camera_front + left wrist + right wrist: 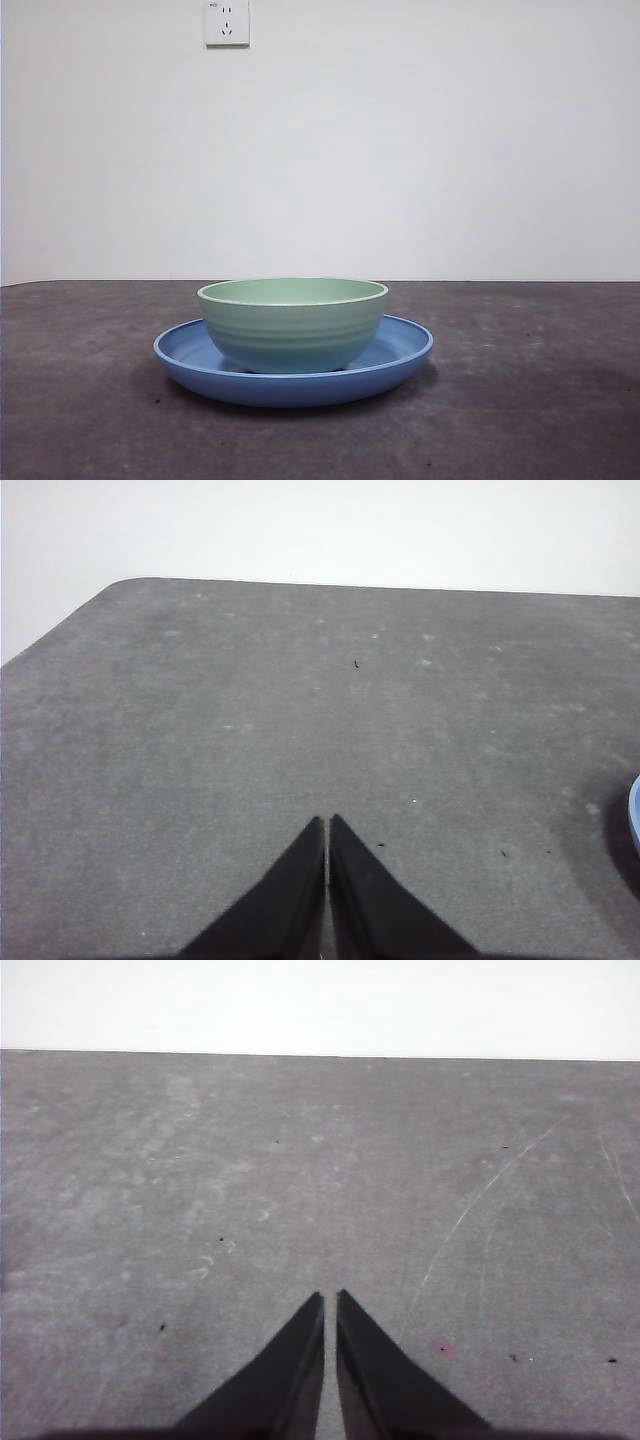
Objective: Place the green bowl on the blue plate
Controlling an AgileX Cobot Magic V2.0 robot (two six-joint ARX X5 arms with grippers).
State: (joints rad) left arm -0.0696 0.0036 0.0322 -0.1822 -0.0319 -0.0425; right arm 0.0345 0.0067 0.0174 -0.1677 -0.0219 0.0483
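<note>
The green bowl (292,322) stands upright inside the blue plate (400,352) at the middle of the table in the front view. No arm shows in that view. My left gripper (327,825) is shut over bare grey table, with a sliver of the blue plate (635,815) at the picture's edge. My right gripper (329,1300) is shut too, with only bare table ahead of it. Neither gripper holds anything.
The grey table (540,400) runs to a white wall with a power socket (227,22) high up. The left wrist view shows the table's rounded corner (120,585).
</note>
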